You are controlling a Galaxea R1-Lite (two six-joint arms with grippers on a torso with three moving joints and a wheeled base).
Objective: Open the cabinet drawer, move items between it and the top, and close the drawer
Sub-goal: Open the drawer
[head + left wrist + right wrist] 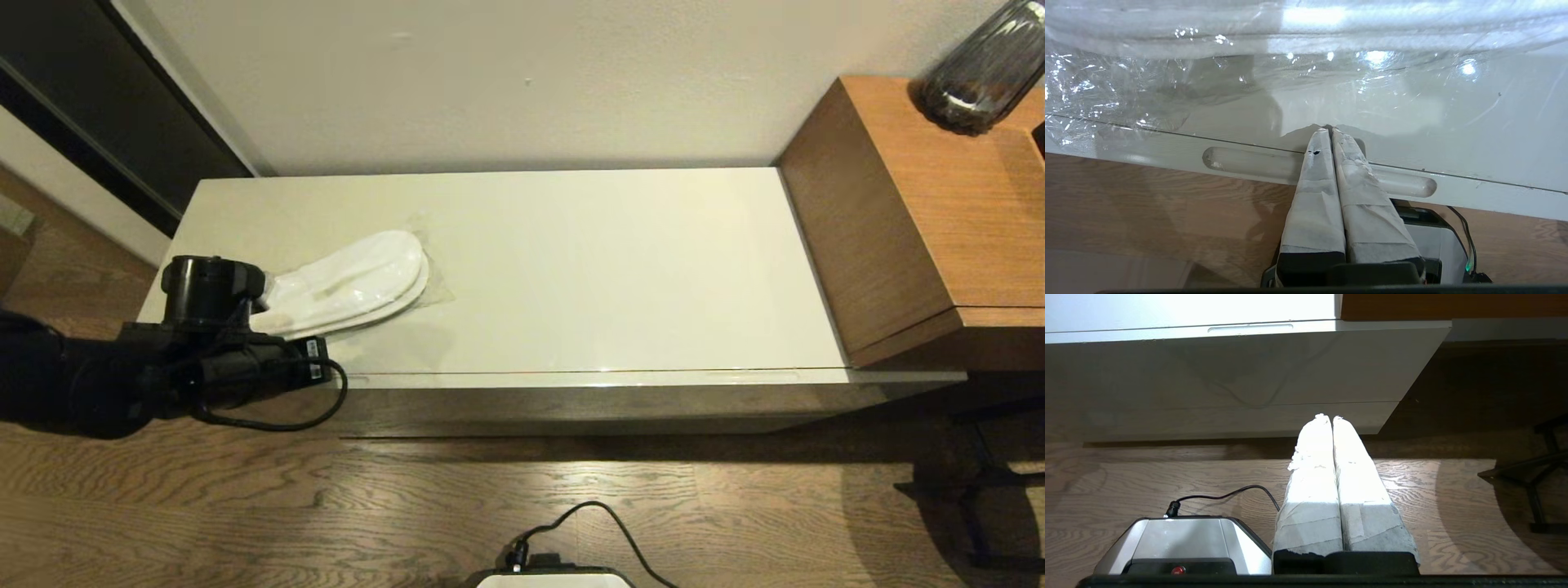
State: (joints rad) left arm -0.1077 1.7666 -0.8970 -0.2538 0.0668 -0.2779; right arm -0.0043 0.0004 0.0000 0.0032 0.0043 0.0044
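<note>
A: Drawer (588, 380) was shut flush under the top (571, 261) when inspected. The left gripper (1329, 132) sat at the drawer's front edge, its taped fingers (1314, 196) pressed together, gripping nothing, tips at the handle slot (1241, 160).

B: Your judgement on that placement?

A: Narrowed fingers fit a slim slot; I judged the arm was set either to hook the drawer or had just finished with it. Which one could not be told.

B: And the slippers (351, 282)?

A: One bagged pair lay on the top, toward the drawer's left end, just behind its front edge. From the left wrist view the crinkled bag (1126, 94) was close beyond the fingertips, not touching them.

B: The right gripper (1331, 418)?

A: Parked in front of the drawer and higher than the top, well clear of the floor (1167, 473); fingers together, empty.
</note>
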